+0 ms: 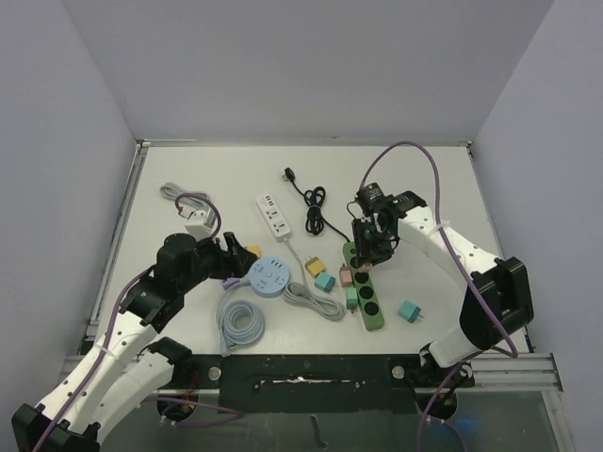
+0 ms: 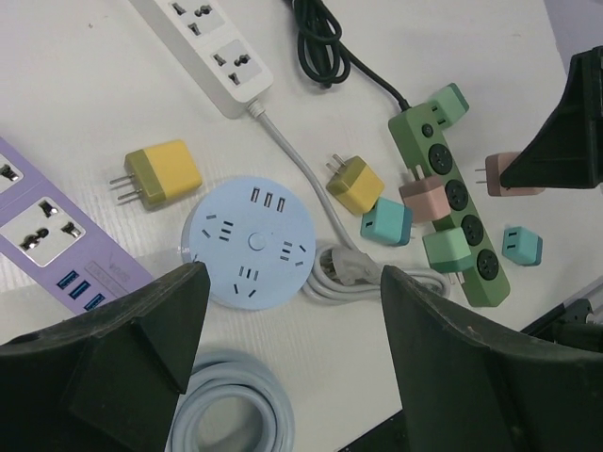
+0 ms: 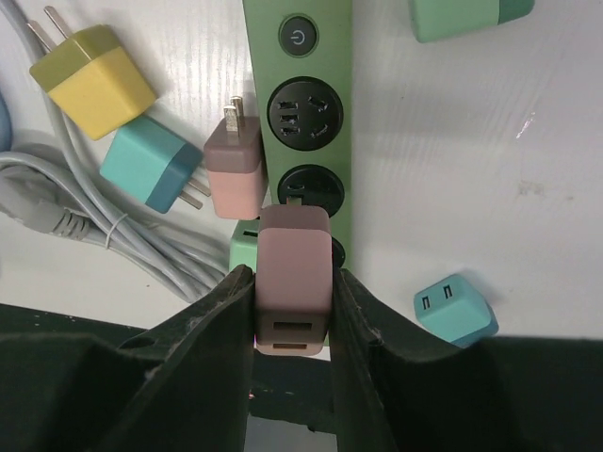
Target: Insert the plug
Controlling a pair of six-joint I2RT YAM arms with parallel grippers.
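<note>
The right gripper is pinching a dusty-pink plug between its fingers, one finger on each flat side. It is holding the plug over the green power strip, which is lying in the right half of the top view. In the wrist view the plug is covering the lower part of the strip, just below the two free round sockets. Its prongs are pointing away from the camera, so I cannot tell which socket they are aiming at or whether they are already touching.

To do this step well, I think the arm should be lining the prongs up with the slots before pressing, and then going straight down without tilting. A second pink plug is lying against the left edge of the strip, and a mint plug is sitting close beside the left finger, so that finger is having little room.

Nothing is holding the strip down, so it may slide under a crooked push. The left gripper is hanging with its fingers spread wide over the round blue socket hub, well apart from the strip.
</note>
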